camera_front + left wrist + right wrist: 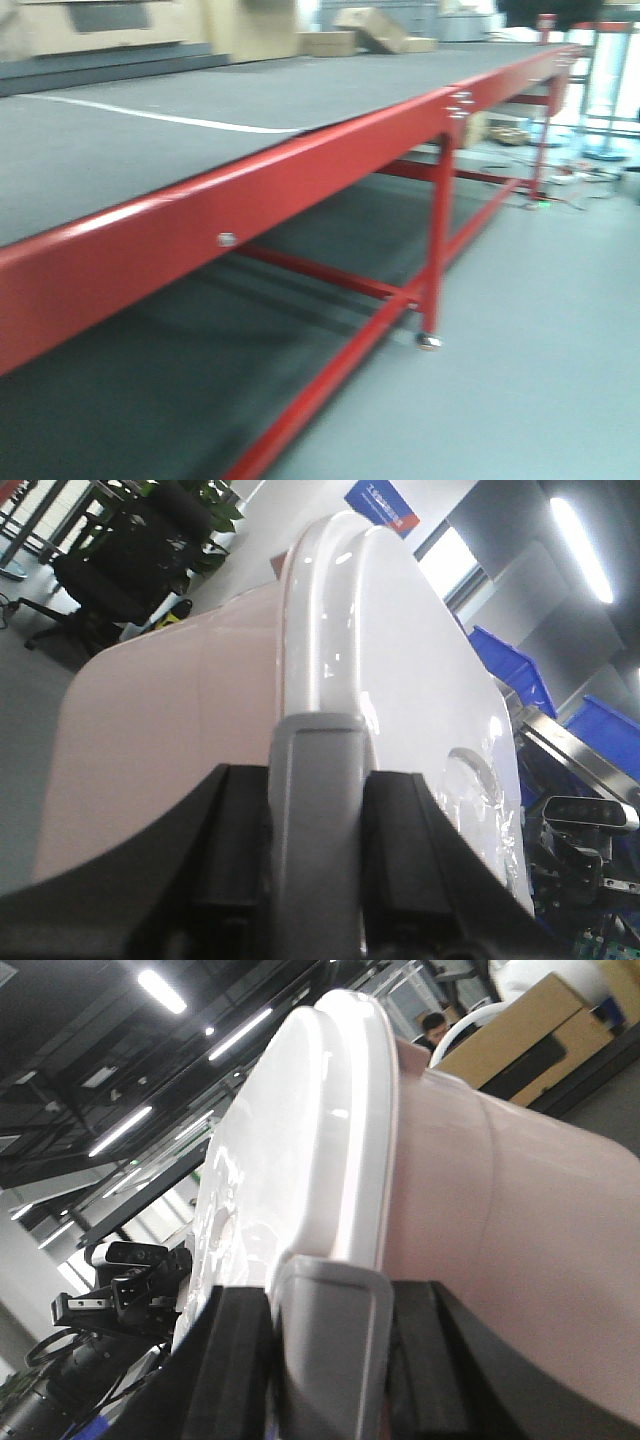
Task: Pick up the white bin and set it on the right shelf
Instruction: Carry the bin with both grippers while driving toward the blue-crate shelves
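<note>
The white bin (170, 720) hangs tilted in the air between the two arms, which hold it at opposite ends. Its wall is smooth, pale pink and a little translucent, with rounded corners. The flat lid (420, 670) is glossy white and mirrors the ceiling lamps. The left gripper (315, 780) is closed on the rim: a matt grey finger (315, 820) lies flat over the lid's edge, between black plastic blocks. The right gripper (330, 1330) clamps the other rim in the same way. Beyond the lid stand blue plastic crates (515, 670), and a black office chair (130, 565) is on the floor. In the blurred front view, a long table (300, 190) has a red painted steel frame and a grey carpet top.
</note>
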Motion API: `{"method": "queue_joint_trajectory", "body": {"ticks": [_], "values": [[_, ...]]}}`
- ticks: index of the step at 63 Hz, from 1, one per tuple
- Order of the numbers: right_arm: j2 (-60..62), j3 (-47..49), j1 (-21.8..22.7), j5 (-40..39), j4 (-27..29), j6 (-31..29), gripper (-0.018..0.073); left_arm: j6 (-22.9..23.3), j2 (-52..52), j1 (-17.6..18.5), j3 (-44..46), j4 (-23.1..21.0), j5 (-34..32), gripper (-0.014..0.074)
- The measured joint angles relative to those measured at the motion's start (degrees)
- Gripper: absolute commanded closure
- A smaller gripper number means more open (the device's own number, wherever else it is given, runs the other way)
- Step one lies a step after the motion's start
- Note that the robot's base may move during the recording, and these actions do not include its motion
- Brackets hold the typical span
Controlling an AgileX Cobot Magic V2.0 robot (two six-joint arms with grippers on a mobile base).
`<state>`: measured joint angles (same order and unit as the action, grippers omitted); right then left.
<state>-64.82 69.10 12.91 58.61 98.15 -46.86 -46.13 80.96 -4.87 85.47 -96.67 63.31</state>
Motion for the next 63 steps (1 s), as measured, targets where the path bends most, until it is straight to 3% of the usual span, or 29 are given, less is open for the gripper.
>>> {"method": "queue_joint_trajectory", "body": {"ticks": [63], "values": [[0.00, 0.00, 0.00, 0.10, 0.00, 0.00, 0.0326, 0.00, 0.00, 0.00, 0.00, 0.00, -0.12, 0.0682]]}}
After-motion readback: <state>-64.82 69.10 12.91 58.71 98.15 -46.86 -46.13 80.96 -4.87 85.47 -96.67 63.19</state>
